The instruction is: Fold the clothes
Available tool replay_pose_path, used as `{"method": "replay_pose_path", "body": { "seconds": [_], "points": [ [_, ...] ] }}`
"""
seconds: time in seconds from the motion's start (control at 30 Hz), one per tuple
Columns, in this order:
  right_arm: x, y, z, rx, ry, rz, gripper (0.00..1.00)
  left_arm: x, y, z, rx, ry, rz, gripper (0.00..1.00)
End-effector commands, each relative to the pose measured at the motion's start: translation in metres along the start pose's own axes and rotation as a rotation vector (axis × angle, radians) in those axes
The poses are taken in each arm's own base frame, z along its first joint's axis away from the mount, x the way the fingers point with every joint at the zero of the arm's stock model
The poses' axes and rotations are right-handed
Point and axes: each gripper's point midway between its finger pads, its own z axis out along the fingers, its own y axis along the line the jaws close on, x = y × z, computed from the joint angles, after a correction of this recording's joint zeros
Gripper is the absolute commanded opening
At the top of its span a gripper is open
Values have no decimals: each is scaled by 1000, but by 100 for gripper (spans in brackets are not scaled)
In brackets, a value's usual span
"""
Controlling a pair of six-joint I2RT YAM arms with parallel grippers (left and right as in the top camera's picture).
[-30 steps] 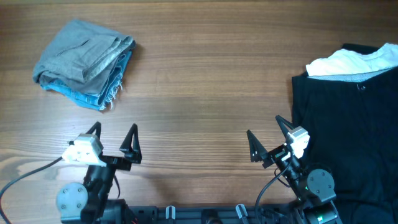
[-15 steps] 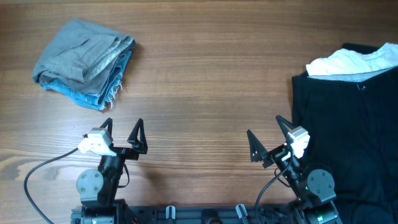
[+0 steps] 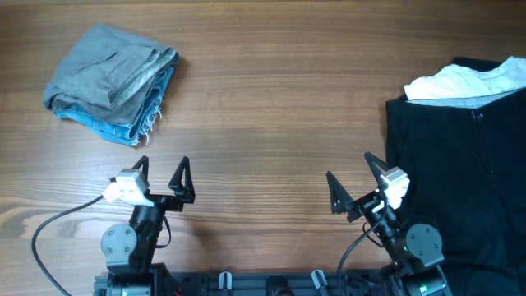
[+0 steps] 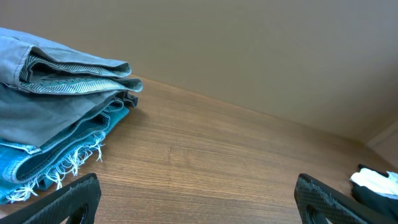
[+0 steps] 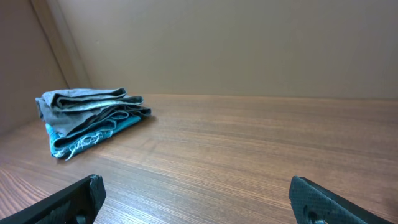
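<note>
The grey shorts (image 3: pixel 103 74) lie folded at the far left of the table, stacked on light-blue frayed denim shorts (image 3: pixel 131 125). The stack also shows in the left wrist view (image 4: pixel 50 93) and the right wrist view (image 5: pixel 87 102). My left gripper (image 3: pixel 162 170) is open and empty near the front edge, well short of the stack. My right gripper (image 3: pixel 352 175) is open and empty near the front edge, right of centre.
A large black garment (image 3: pixel 460 164) covers the right side of the table, with a white cloth (image 3: pixel 468 82) at its far end. Bare wooden tabletop (image 3: pixel 271 107) lies between the stack and the black garment.
My left arm has moved right and a little forward from the front-left corner, then held still. The right arm and the clothes have not moved.
</note>
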Motion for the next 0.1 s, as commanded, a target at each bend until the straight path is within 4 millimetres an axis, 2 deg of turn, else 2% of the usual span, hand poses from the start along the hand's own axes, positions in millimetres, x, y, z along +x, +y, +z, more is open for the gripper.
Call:
{"method": "replay_pose_path", "body": {
  "seconds": [0.0, 0.07],
  "points": [
    [-2, -2, 0, 13, -10, -12, 100, 1, 1, 0, -1, -3, -9, 100],
    [-2, -2, 0, 13, -10, -12, 100, 1, 1, 0, -1, -3, -9, 100]
  ]
}}
